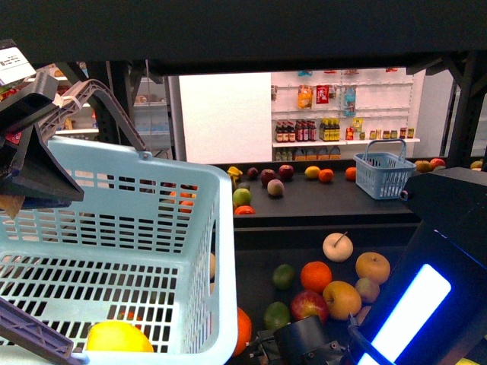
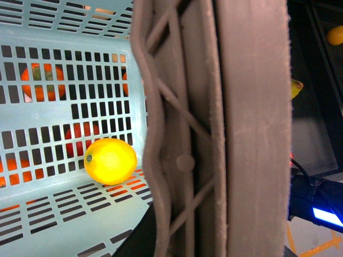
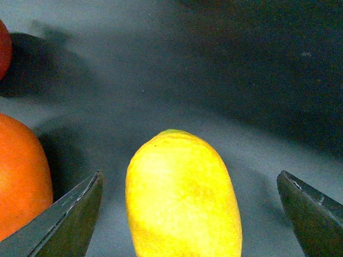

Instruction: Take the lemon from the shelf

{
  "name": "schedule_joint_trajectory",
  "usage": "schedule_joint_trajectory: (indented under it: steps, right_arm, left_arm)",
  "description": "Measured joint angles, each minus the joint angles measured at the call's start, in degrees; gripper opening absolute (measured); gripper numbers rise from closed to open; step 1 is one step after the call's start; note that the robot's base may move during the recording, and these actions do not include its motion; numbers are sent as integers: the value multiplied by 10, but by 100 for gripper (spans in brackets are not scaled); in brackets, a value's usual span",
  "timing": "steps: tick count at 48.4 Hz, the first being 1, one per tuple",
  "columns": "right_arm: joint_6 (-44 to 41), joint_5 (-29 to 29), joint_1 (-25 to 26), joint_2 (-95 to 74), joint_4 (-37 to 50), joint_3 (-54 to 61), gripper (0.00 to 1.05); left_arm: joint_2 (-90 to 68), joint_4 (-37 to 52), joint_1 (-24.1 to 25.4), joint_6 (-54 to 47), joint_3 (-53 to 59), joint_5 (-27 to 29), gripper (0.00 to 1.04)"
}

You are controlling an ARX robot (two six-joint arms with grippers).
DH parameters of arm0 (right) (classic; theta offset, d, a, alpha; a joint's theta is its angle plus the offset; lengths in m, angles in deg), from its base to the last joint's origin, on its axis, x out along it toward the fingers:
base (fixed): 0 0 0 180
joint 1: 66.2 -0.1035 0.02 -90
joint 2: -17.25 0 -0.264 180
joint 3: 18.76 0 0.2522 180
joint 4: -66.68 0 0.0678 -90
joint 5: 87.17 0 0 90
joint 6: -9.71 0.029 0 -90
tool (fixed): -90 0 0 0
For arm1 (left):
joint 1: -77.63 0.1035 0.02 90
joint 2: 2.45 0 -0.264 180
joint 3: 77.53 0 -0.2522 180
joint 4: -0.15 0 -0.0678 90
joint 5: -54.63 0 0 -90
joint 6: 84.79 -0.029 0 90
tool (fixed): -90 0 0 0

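A bright yellow lemon (image 3: 182, 198) lies on the dark deck of the shelf (image 3: 214, 80), between the fingers of my open right gripper (image 3: 190, 174); neither finger touches it. In the front view the right arm (image 1: 426, 304) reaches down to the lower deck (image 1: 259, 281) and hides that lemon. Another yellow lemon (image 2: 111, 160) rests on the floor of the light blue basket (image 1: 114, 228). My left gripper (image 1: 34, 163) is shut on the basket by its grey handle (image 2: 214, 128), holding it up at the left.
An orange (image 3: 19, 176) lies close beside one right finger. Apples, oranges and green fruit (image 1: 327, 285) crowd the lower deck. The upper deck carries more fruit (image 1: 275, 187) and a small blue basket (image 1: 384, 173). White shelves of bottles (image 1: 308, 131) stand behind.
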Motion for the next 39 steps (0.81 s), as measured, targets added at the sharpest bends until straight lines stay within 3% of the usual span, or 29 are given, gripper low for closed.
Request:
schedule_joint_trajectory:
  steps: [29, 39]
  right_arm:
    - [6, -2, -2, -31, -14, -19, 97]
    - [14, 1, -2, -32, -13, -14, 67]
  left_arm:
    - [0, 0, 0, 0, 0, 0, 15]
    - [0, 0, 0, 0, 0, 0, 15]
